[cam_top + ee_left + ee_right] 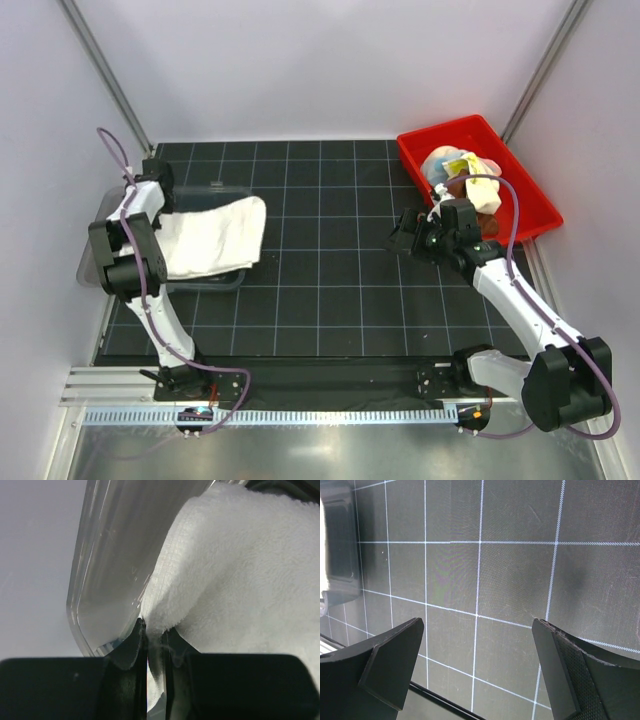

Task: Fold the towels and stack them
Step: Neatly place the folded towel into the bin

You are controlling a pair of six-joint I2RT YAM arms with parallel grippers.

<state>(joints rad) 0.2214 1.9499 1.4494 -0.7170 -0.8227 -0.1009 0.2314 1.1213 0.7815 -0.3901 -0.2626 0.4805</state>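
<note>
Currently the left gripper (152, 630) is clamping its jaws on an edge of the cream-white towel (212, 237), lying draped over the clear bin (228, 283). The right gripper (477, 625) is hovering over the tabletop (330, 300) with jaws spread wide, empty, while the other towels (462, 178) are sitting bunched in the red tray (535, 205).

We see the cream-white towel (212, 237) lying in loose, soft folds across the clear tub (222, 281) at the left of the surface, with one end spilling past the tub's right rim. Its thick terry hem is pinched between the left fingers (125, 652). The rest sit bunched in a heap in the red bin (530, 205) at the far right. The yellow towel (458, 165) is on top, the pastel towel (436, 168) beside it, and the brown towel (462, 186) below.
</note>
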